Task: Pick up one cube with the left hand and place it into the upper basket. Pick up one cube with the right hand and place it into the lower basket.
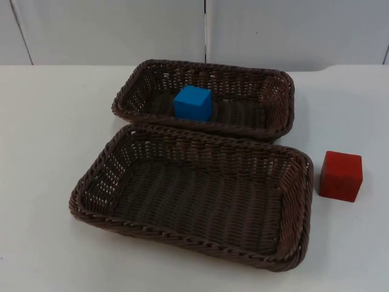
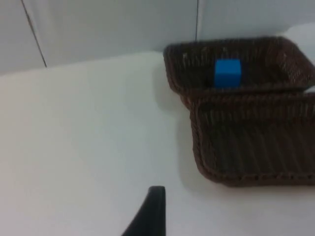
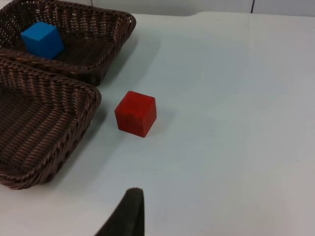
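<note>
A blue cube [image 1: 193, 102] rests inside the upper wicker basket [image 1: 275, 82], left of its middle; it also shows in the left wrist view [image 2: 227, 73] and the right wrist view [image 3: 42, 39]. On the white table, just right of the lower basket [image 1: 296, 201], stands a red cube [image 1: 341, 176], apart from the rim [image 3: 136, 113]. Nothing lies in the lower basket [image 2: 206, 162]. My left gripper [image 2: 150, 216] hangs over bare table well to the left of both baskets. My right gripper [image 3: 127, 214] hangs over the table some way short of the red cube.
The two brown baskets sit close together, the upper basket's front rim against the lower one's back rim. A grey partition wall [image 1: 109, 30] closes the table's far edge. Open white table [image 1: 48, 121] lies left of the baskets and around the red cube.
</note>
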Controlling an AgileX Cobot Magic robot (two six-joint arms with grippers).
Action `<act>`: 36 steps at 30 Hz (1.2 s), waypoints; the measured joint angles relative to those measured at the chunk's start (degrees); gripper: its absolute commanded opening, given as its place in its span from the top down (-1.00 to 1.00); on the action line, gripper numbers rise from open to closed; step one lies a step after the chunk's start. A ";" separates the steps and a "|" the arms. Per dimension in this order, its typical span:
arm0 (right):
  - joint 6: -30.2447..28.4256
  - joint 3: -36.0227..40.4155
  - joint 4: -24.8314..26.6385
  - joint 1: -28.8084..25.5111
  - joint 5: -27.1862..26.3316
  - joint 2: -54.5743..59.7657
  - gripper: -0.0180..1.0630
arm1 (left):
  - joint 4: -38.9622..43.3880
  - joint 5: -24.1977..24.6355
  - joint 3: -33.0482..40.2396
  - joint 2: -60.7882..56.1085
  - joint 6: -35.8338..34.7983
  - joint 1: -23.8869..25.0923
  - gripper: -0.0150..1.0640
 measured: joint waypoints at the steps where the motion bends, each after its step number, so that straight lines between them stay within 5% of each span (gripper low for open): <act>1: 0.00 0.00 0.00 0.00 0.00 0.00 -0.98 | 0.00 0.47 0.66 -0.09 -0.05 0.00 -0.66; 36: 0.12 0.00 0.00 0.00 0.00 0.00 -0.98 | 0.00 1.75 2.85 -0.09 -0.48 0.00 -0.66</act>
